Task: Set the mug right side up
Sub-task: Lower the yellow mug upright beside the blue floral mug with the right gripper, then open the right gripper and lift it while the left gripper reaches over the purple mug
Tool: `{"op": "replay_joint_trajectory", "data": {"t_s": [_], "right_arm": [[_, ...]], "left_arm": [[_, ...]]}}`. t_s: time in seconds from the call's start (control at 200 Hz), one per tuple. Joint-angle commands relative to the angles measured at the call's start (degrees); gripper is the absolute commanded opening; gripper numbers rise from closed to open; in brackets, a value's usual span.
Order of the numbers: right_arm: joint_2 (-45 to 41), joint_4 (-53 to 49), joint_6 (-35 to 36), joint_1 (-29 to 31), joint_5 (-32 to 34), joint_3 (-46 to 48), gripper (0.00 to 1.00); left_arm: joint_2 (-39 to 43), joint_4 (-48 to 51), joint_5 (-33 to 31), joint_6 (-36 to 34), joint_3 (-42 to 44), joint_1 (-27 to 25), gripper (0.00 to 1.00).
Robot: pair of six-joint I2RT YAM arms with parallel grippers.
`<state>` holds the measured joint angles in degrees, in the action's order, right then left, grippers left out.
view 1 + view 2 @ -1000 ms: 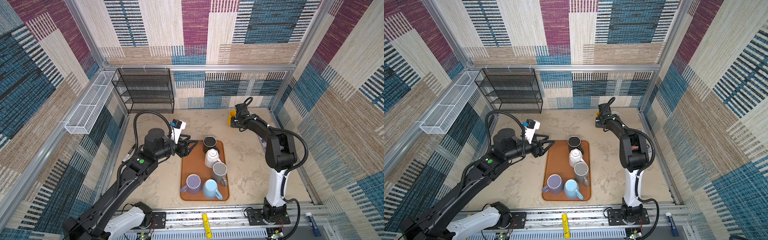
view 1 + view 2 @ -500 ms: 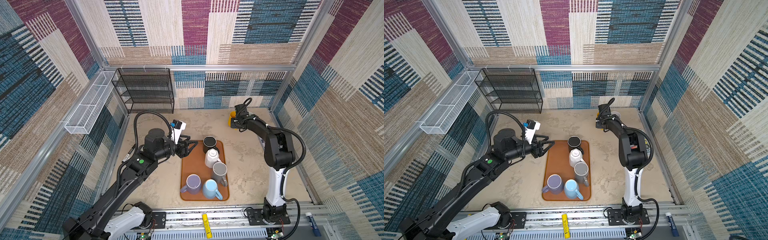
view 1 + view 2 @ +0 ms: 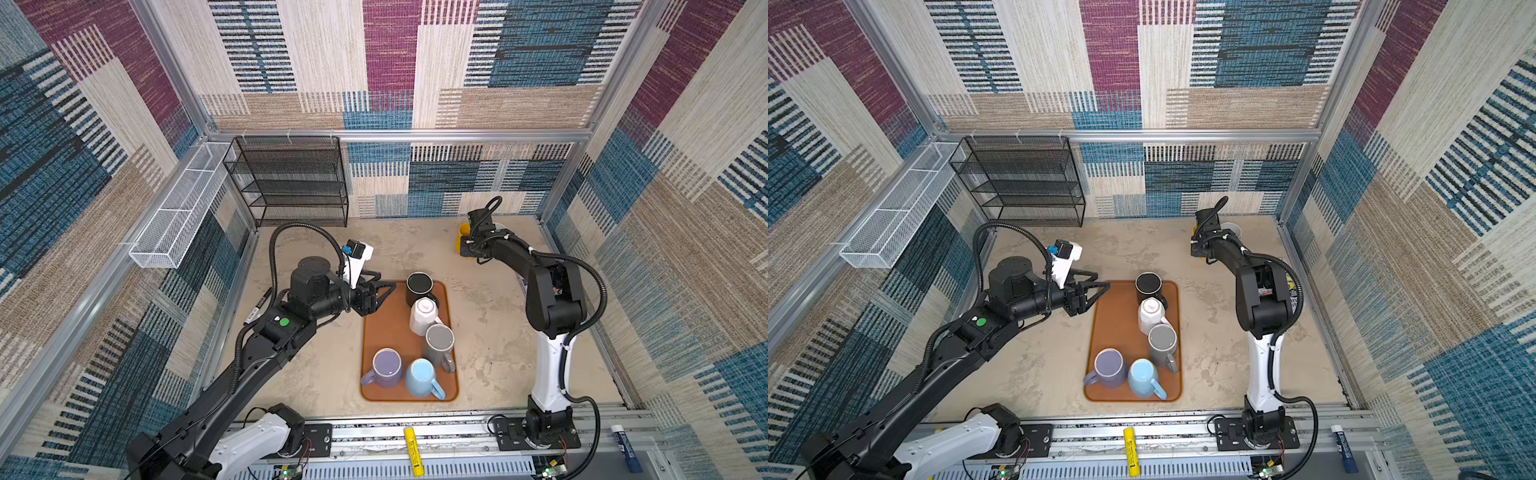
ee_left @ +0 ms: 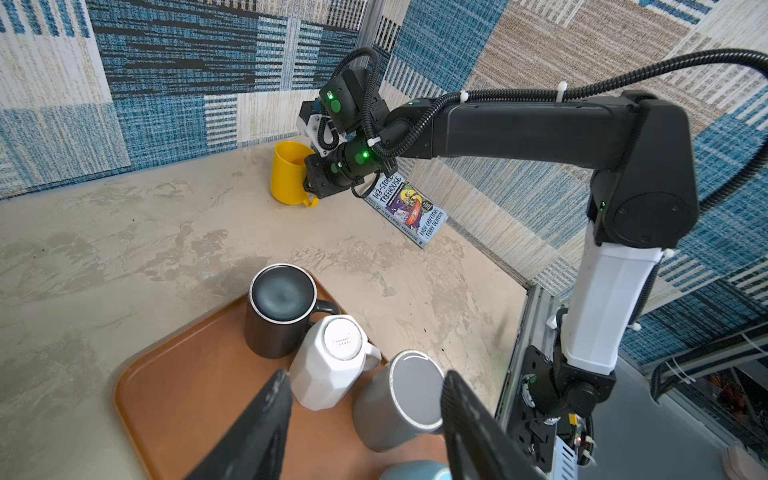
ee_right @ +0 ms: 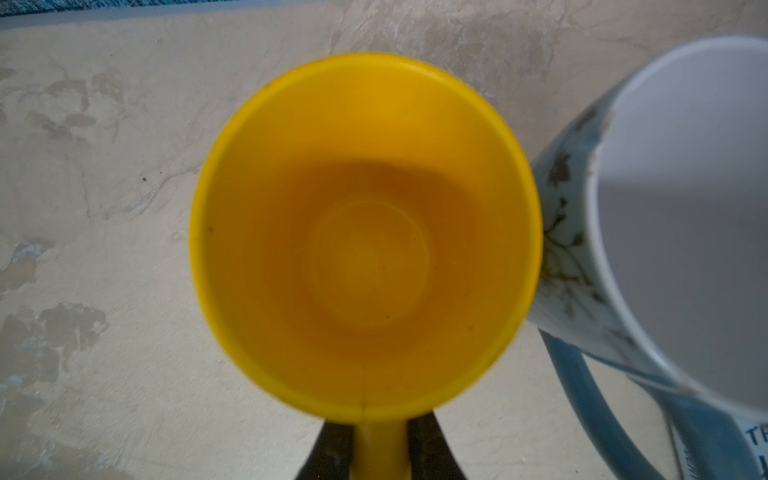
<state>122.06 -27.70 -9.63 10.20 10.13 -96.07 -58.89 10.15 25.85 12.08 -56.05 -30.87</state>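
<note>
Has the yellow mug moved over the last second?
No. In a top view the yellow mug keeps its distance from the brown tray, upright with the right gripper shut on its handle.

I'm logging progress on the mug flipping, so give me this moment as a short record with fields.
yellow mug: upright on the table, off the tray
right gripper: shut on the yellow mug's handle
left gripper: open, empty, near the tray's far left corner
tray: five mugs, all seemingly base up: black mug, white mug, grey mug, purple mug, light blue mug
patterned mug: upright, beside the yellow mug
book: lying at the table's right edge
</note>
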Motion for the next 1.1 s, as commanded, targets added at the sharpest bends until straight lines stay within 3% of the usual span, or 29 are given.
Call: {"op": "replay_joint_trajectory", "data": {"t_s": [0.0, 0.17, 0.561, 0.927, 1.097], "right_arm": [[0.6, 1.1, 0.0, 0.0, 1.6, -1.0, 0.03], [0.7, 1.1, 0.2, 0.0, 1.5, -0.8, 0.2], [-0.7, 1.1, -0.1, -0.1, 0.9, -0.6, 0.37], [-7.9, 2.2, -0.4, 0.0, -0.9, 2.3, 0.43], [-16.2, 6.4, 0.7, 0.1, -5.7, 9.5, 0.43]], "left_arm": [[-0.4, -0.3, 0.2, -1.0, -0.3, 0.1, 0.58], [-1.0, -0.5, 0.5, -0.9, -0.4, 0.1, 0.59], [-1.2, 0.0, 0.4, -1.1, -0.5, 0.0, 0.59], [-1.9, 1.1, -0.5, -1.7, -0.6, 0.1, 0.6], [-2.2, 2.8, -1.5, -2.1, -0.8, 0.1, 0.6]]}}
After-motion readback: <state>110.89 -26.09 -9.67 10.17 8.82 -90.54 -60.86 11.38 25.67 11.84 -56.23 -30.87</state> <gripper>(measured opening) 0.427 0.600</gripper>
